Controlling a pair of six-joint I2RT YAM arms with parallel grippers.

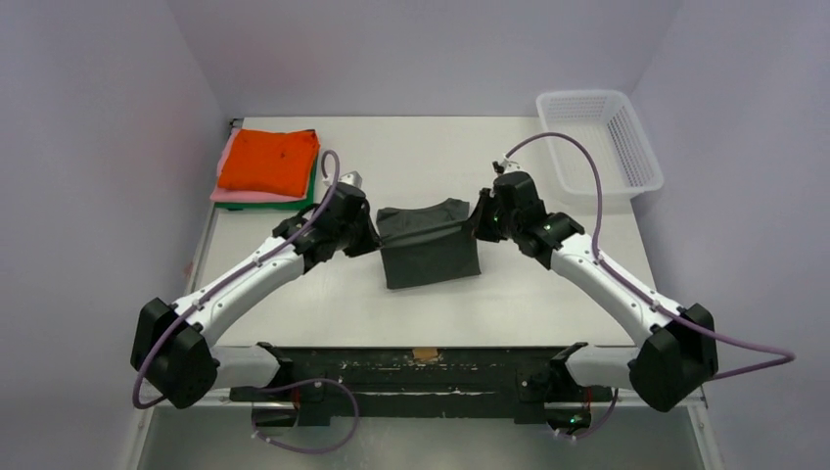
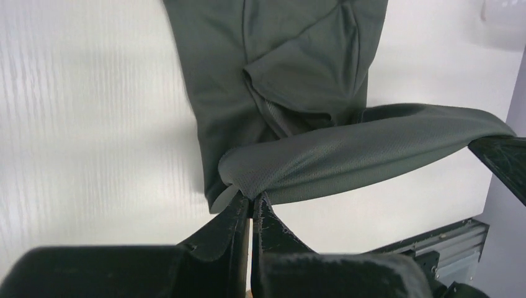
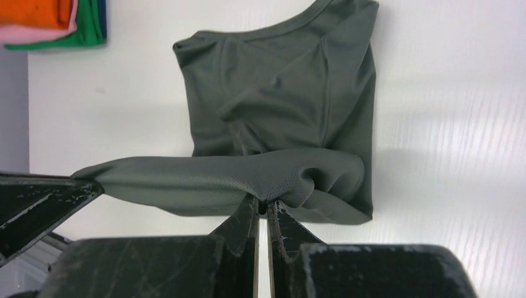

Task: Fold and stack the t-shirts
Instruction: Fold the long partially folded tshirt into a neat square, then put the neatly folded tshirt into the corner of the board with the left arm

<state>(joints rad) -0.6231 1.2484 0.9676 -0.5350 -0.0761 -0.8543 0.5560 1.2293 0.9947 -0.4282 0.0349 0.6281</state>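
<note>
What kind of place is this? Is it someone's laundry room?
Probably a robot test booth, not a home: plain walls box in a white table, a robot's left arm and right arm are bolted at its near edge, both holding a dark grey t-shirt.

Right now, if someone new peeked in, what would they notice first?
Probably the dark grey cloth t-shirt in the middle of the white table, with the left gripper and the right gripper each shut on a side of it, a fold stretched between them. Next, the bright orange folded t-shirt atop a pink one and a green one at the far left corner, and the white plastic mesh basket at the far right.
</note>
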